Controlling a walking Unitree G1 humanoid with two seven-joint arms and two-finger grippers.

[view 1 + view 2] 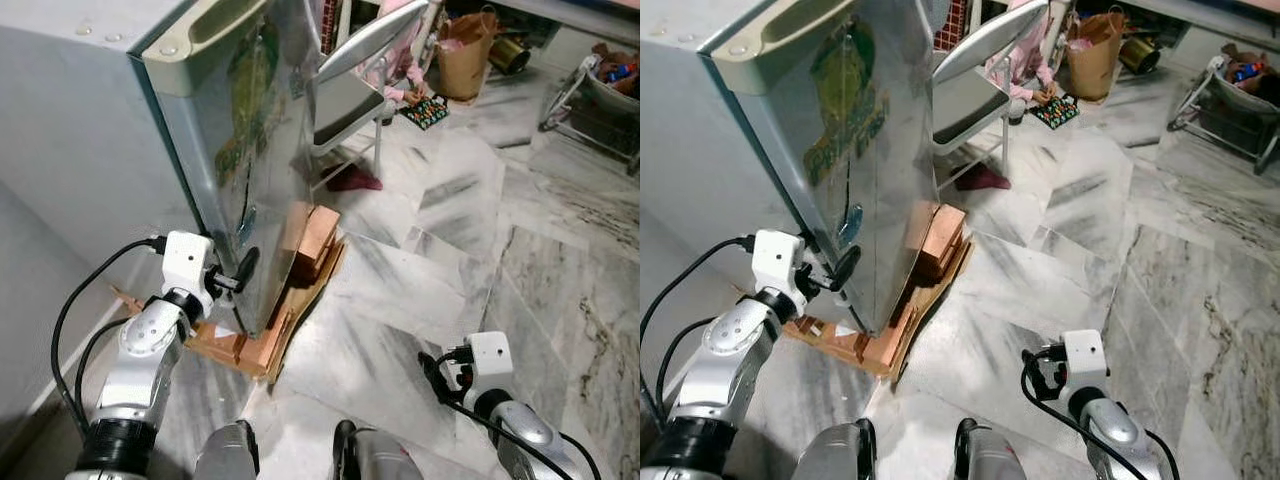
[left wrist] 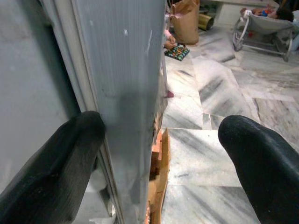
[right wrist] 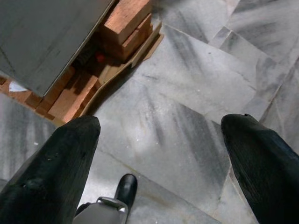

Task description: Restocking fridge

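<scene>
Head views: fridge, silver, door closed, standing on wooden blocks and cardboard over a marble floor. Left gripper raised at the door's lower edge. Right gripper low over the floor, well apart from the fridge. Behind: folding chair; brown paper bag, contents not readable; a seated person's pink sleeve beside a coloured board; a baby rocker holding a small child.

Left wrist view: fingers spread wide, one on each side of the door's edge; touching or not, cannot tell.

Right wrist view: fingers spread apart, nothing between them, blocks ahead.
</scene>
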